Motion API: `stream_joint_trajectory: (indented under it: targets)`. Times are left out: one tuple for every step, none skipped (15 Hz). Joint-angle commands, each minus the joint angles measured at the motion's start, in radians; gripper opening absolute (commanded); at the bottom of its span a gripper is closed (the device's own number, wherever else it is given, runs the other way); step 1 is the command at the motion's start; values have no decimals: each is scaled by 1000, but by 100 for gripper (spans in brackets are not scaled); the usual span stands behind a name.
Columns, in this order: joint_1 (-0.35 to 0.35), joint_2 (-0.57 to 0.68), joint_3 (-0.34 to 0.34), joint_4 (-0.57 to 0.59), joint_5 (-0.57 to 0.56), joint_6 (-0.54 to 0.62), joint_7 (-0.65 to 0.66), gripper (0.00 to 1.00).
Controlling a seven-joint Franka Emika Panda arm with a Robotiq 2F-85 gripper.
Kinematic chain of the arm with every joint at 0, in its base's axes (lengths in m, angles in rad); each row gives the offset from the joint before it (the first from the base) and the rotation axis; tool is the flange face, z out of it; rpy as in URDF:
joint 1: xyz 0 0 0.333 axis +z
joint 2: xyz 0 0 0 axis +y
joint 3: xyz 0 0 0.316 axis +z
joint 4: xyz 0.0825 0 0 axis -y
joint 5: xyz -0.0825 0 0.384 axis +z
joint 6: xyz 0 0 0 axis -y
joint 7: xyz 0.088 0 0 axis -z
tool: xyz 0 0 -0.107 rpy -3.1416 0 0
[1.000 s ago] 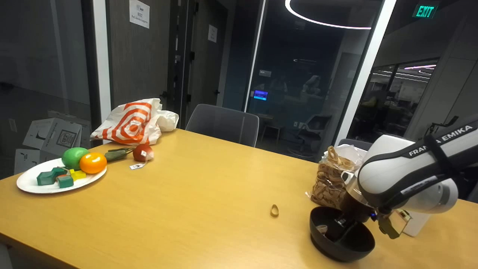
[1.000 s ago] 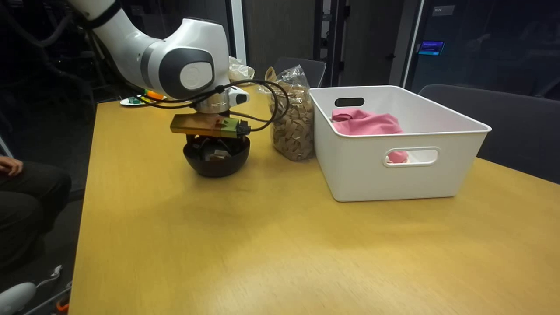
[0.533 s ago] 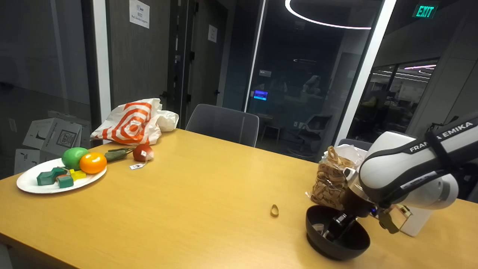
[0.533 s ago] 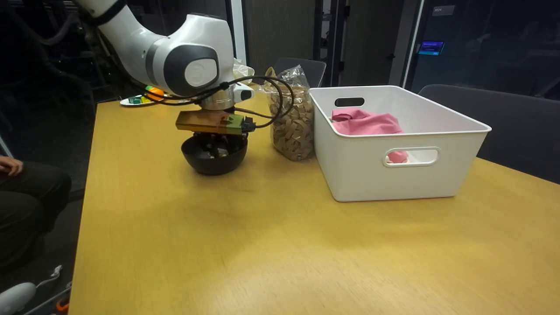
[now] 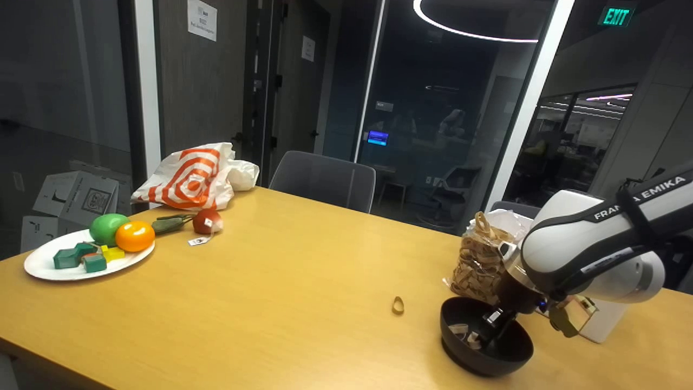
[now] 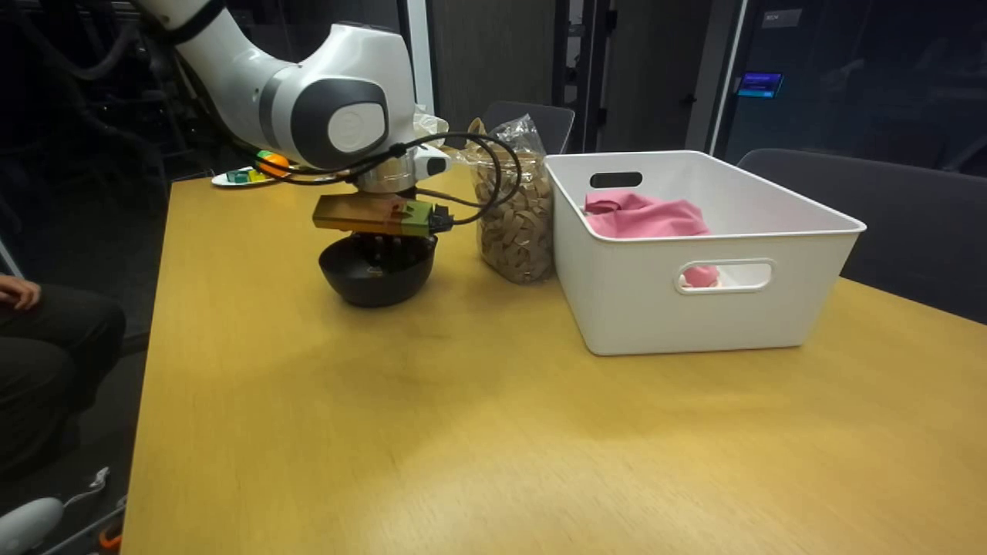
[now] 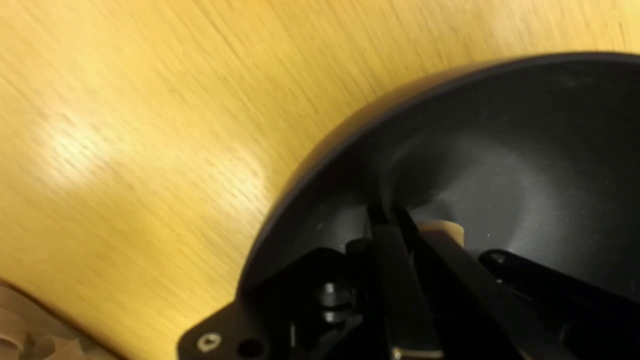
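My gripper (image 7: 389,212) points down into a black bowl (image 7: 565,145), its two dark fingertips drawn together with only a thin gap between them. Nothing held shows plainly in that gap. A tan piece (image 7: 454,231) lies in the bowl beside the right-hand finger, partly hidden behind it. In an exterior view, two pale pieces (image 5: 474,340) show in the bowl (image 5: 487,368) close to the gripper (image 5: 485,344). In the other camera's exterior view the bowl (image 6: 376,287) stands upright on the table, with the fingers mostly hidden inside it.
A clear bag of tan loops (image 6: 518,223) stands near the bowl, against a white bin (image 6: 717,308) holding pink cloth (image 6: 648,216). One tan loop (image 5: 398,305) lies on the table. A white plate (image 5: 40,265) with toy food and a shopping bag (image 5: 189,181) are farther off.
The gripper's fingers have come together inside the bowl. The bowl has slid slightly, and the arm has shifted a little. The pale pieces in the bowl show more clearly.
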Motion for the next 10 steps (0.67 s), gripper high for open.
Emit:
stream_joint_trajectory:
  targets:
    - [-13,-8,13,-1,2,9,-5,11]
    - [-13,-20,13,-4,4,0,-5,10]
    - [-14,-33,13,-7,5,-10,-4,10]
    - [-16,-48,16,-10,13,-23,-9,9]
    - [-17,-63,16,-13,15,-33,-13,9]
    - [-16,-75,14,-14,14,-39,-11,10]
    - [-11,-84,8,-15,1,-37,-4,11]
    - [-8,-95,5,-15,-1,-42,-1,10]
    - [-5,-105,2,-15,-3,-44,0,10]
    - [-4,-113,2,-12,3,-53,-5,10]
